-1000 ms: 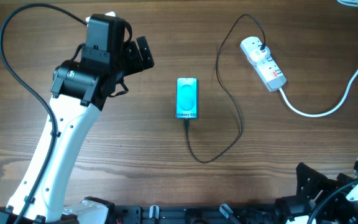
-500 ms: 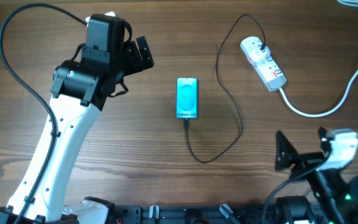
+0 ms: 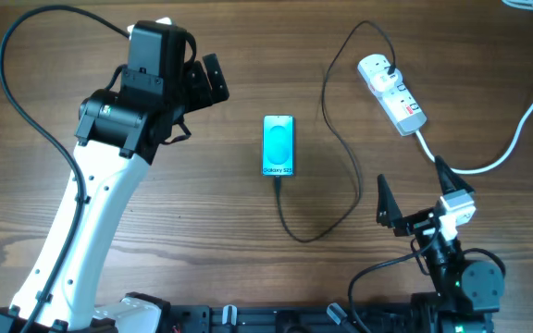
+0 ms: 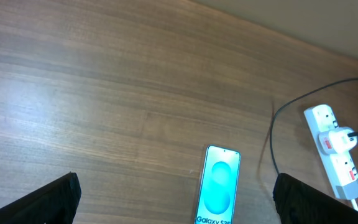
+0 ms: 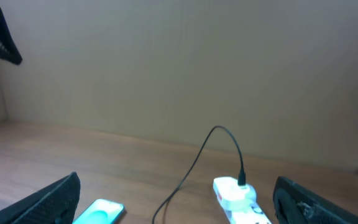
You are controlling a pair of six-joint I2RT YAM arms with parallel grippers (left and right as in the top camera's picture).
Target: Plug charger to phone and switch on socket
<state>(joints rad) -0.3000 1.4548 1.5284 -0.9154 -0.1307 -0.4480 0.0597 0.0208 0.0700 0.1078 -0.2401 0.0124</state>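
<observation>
The phone (image 3: 278, 145) lies flat mid-table with its cyan screen up. It also shows in the left wrist view (image 4: 217, 194) and the right wrist view (image 5: 100, 211). The black charger cable (image 3: 340, 139) runs from the phone's near end, loops right and goes up to the white socket strip (image 3: 392, 93), where its adapter sits. The socket also shows in the wrist views (image 4: 335, 148) (image 5: 238, 197). My left gripper (image 3: 209, 80) is open, left of the phone and raised. My right gripper (image 3: 416, 194) is open, raised at the front right, facing the socket.
A thick white lead (image 3: 489, 157) runs from the socket's near end to the right and up off the table's right edge. A black arm cable (image 3: 26, 83) loops at the far left. A plain wall (image 5: 179, 68) stands behind the table.
My right arm has come up from the bottom right corner and swung left and forward toward the table. The left arm, phone, cable and socket have not moved.
</observation>
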